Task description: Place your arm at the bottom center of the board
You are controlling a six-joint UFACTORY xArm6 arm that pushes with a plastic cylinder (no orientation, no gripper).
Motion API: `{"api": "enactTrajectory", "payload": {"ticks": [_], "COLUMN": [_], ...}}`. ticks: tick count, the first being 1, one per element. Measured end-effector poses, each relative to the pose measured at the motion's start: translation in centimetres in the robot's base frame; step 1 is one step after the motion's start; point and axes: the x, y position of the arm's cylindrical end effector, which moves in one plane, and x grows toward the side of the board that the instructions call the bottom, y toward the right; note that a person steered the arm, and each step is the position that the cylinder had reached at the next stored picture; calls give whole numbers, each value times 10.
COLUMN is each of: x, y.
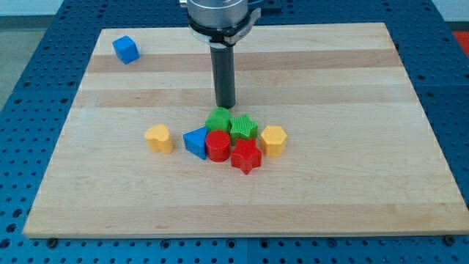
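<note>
My tip (pixel 226 106) ends a dark rod that comes down from the view's top centre. It rests on the wooden board (pixel 352 191) just above a tight cluster of blocks near the board's middle. The cluster holds a green round block (pixel 218 119), a green star (pixel 244 127), a blue triangle (pixel 196 141), a red cylinder (pixel 218 145), a red star (pixel 246 156) and a yellow hexagon (pixel 273 139). The tip is almost touching the green round block's upper edge. A yellow heart (pixel 158 137) lies alone to the cluster's left.
A blue cube (pixel 125 49) sits near the board's top left corner. A blue perforated table (pixel 29 88) surrounds the board on all sides.
</note>
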Motion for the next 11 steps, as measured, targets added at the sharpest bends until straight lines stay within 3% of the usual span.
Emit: {"api": "enactTrajectory", "payload": {"ticks": [1,2,3,4,5,6,7,8,9,11], "x": [-31,-95,-127,-127,-73,11,13,97,130,195], "y": [1,9,42,64,95,123,128,155,152,75]}}
